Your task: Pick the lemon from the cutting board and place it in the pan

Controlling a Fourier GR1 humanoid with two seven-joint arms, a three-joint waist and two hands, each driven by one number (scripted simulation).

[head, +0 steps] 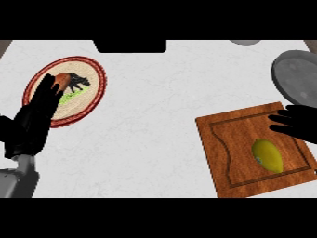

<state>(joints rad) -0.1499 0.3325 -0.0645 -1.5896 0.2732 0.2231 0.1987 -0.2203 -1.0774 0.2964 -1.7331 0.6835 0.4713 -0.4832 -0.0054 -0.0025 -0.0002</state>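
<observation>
The lemon (267,155) lies on the wooden cutting board (224,153), inside the board's carved groove and toward its right half, at about four o'clock in the head view. Nothing touches the fruit. The board sits tilted on the pale worktop (154,121), one corner pointing toward the lower edge.

The right hand (310,125) comes in from the right edge at three o'clock, its fingers spread and pointing left over the upper right corner of the board. It is released and holds nothing; the fingertips hang just above the lemon in the view, apart from it. Whether the hand rests on the board or floats over it is hard to judge from this steep angle.

The grey pan (303,78) sits at about two o'clock, just beyond the board's upper right corner, partly cut by the frame and with the right hand overlapping its lower rim.

The left hand (32,122) shows at nine o'clock, fingers straight and up, released, with its fingertips overlapping a round plate (89,100) with a red rim and an animal picture, at ten o'clock. A dark block (130,45) sits at twelve o'clock on the far edge.
</observation>
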